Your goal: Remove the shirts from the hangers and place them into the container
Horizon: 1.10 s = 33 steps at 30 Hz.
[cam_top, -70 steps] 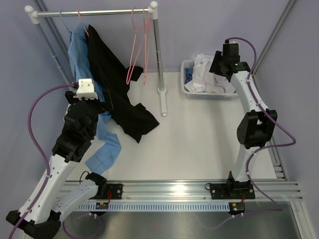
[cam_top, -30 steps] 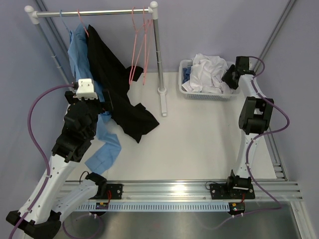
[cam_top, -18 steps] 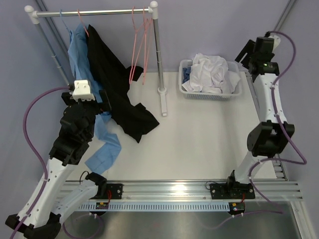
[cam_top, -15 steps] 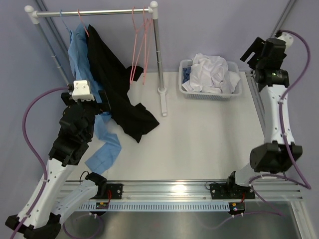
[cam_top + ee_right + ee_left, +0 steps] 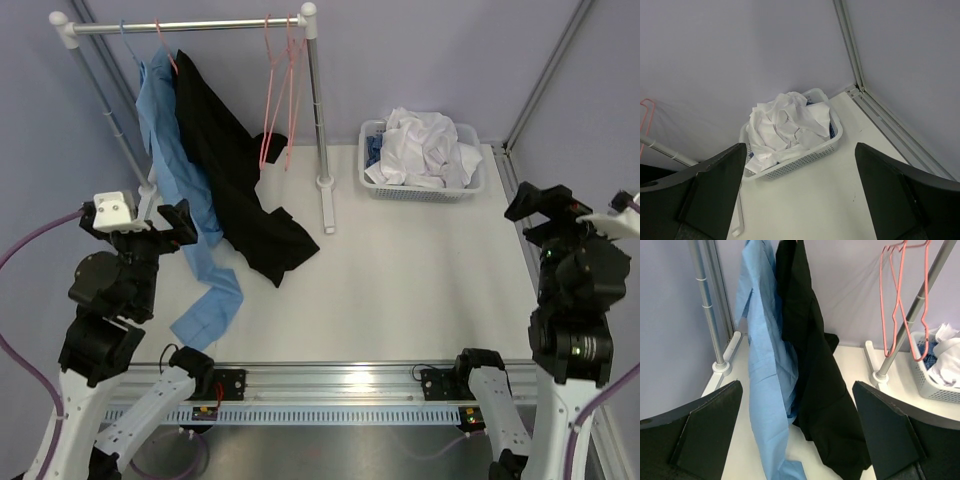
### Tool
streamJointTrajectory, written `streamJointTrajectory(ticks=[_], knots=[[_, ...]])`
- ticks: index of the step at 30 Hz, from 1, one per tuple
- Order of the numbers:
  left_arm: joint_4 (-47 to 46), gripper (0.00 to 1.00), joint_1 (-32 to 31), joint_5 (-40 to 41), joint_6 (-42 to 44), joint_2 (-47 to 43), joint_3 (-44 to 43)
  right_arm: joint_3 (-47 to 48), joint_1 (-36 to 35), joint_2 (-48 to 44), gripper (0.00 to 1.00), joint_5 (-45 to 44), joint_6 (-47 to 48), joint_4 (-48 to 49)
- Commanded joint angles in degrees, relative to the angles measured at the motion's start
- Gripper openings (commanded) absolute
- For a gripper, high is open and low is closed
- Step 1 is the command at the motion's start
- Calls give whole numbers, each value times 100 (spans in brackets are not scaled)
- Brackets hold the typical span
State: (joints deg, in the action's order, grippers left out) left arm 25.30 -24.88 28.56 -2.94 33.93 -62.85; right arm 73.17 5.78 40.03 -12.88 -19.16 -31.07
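A light blue shirt (image 5: 175,140) and a black shirt (image 5: 230,180) hang on hangers from the rack rail, their tails trailing onto the table. Two empty pink hangers (image 5: 278,100) hang at the rail's right end. The white container (image 5: 420,192) at the back right holds a crumpled white shirt (image 5: 425,145) over a blue checked shirt (image 5: 374,150). My left gripper (image 5: 140,225) is open and empty, short of the hanging shirts (image 5: 762,365). My right gripper (image 5: 548,205) is open and empty, well in front of the container (image 5: 805,155).
The rack's right post (image 5: 318,110) stands on a white foot (image 5: 326,205) between the shirts and the container. The left post (image 5: 707,305) rises beside the light blue shirt. A metal frame rail (image 5: 880,115) runs along the table's right edge.
Both arms have drawn back toward the near edge. The right gripper left the container, opening fully with nothing in it. The left gripper backed away from the hanging shirts.
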Motion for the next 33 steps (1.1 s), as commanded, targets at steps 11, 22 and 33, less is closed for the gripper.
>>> streamJointTrajectory(ticks=[11,22,33], knots=[[1223,99,19,-60,-919,-1846,993,-1568,-813,-2518,99,-196,25,734],[1574,99,19,-104,-1077,-2259,1328,-1832,-1132,-2518,99,-250,211,962],[1627,99,19,-175,-1112,-2251,1495,-1929,-1132,-2334,100,-101,176,1112]])
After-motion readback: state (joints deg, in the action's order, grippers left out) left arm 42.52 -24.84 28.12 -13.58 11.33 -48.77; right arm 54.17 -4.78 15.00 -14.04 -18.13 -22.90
